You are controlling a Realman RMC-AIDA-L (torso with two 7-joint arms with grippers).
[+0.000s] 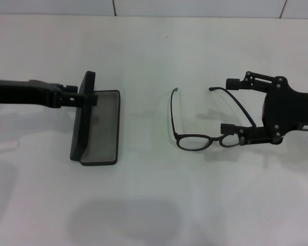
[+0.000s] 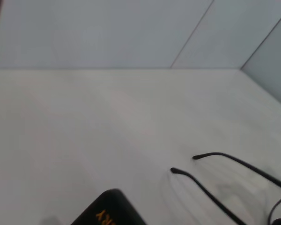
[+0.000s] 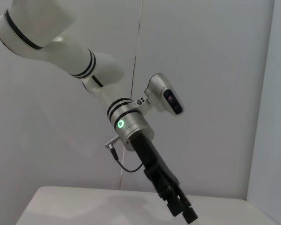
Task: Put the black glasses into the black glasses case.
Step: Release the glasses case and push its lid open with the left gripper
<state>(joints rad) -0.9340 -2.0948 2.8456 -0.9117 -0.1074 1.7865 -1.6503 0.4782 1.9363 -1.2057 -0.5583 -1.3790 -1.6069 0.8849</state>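
The black glasses [image 1: 194, 142] lie on the white table, lenses toward me and temple arms pointing away. Both temples also show in the left wrist view [image 2: 214, 195]. The black glasses case [image 1: 103, 127] stands open at the left, grey lining up and lid [image 1: 83, 117] raised on edge. A lid corner with orange lettering shows in the left wrist view [image 2: 107, 212]. My left gripper [image 1: 81, 97] is open at the lid's far end. My right gripper [image 1: 227, 105] is open, its fingers straddling the glasses' right temple, the near finger [image 1: 231, 128] by the right lens.
The white table [image 1: 154, 46] runs back to a pale tiled wall. A soft shadow lies on the table near the front [image 1: 123, 220]. The right wrist view shows my left arm [image 3: 131, 126] reaching down to the table.
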